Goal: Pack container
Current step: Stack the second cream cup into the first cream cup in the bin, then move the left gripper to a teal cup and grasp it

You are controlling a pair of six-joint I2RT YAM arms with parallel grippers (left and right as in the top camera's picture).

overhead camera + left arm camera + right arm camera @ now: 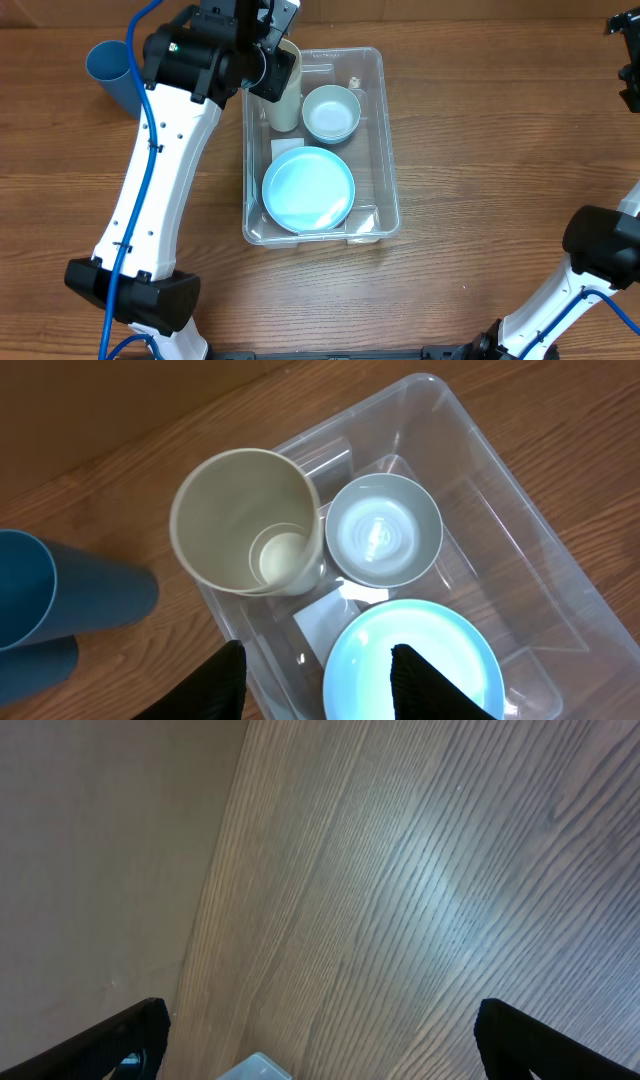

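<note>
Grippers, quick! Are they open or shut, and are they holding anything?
Left gripper: open, holding nothing.
Right gripper: open wide, holding nothing.

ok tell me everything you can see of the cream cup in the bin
The cream cup is a tall plain tumbler, off-white and plastic-looking, narrowing to its base. It stands upright and empty in the far left corner of the clear container, close beside the pale bowl; whether they touch is unclear. The open left claw hangs above without gripping it.
</note>
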